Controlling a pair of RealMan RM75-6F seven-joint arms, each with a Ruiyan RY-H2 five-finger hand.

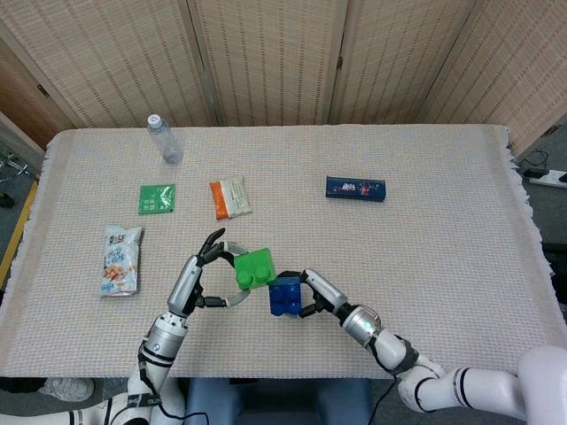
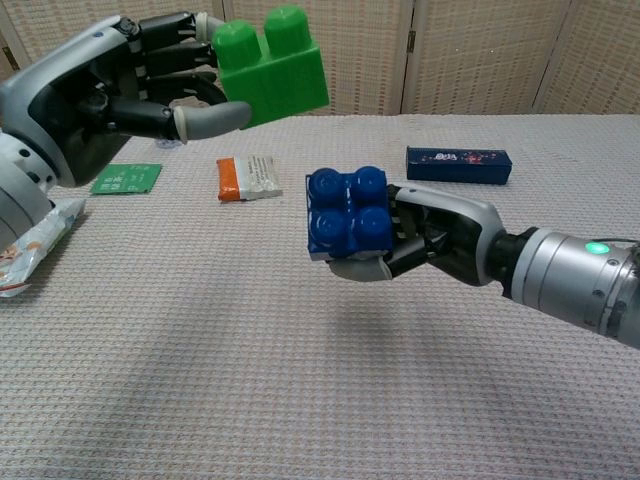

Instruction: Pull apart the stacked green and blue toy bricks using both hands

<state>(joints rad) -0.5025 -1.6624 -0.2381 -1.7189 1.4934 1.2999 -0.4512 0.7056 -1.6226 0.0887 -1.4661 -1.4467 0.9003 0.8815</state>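
Woven reed screens stand behind a table covered in a pale knitted cloth (image 1: 425, 257), its near edge visible near the bottom of the head view. Both arms run out of frame in the chest view, so only hands and forearms show there. The left hand (image 2: 120, 85) holds the green plastic toy brick (image 2: 272, 62) up above the table, thumb under its near edge and fingers behind it; how those rear fingers lie is hidden by the brick. The right hand (image 2: 425, 240) grips the blue studded toy brick (image 2: 348, 213) from behind and below, studs tipped toward the chest camera, the fingers mostly concealed. The two bricks are apart in the chest view, green higher and further left; from the head view the green brick (image 1: 254, 267) and blue brick (image 1: 284, 296) appear almost touching at a corner. Only the head view shows the clear plastic water bottle (image 1: 164, 140) at the far edge. A green sachet (image 1: 157, 198), an orange-and-white packet (image 1: 229, 197), a dark blue box (image 1: 355, 189) and a white snack bag (image 1: 120, 258) lie flat.
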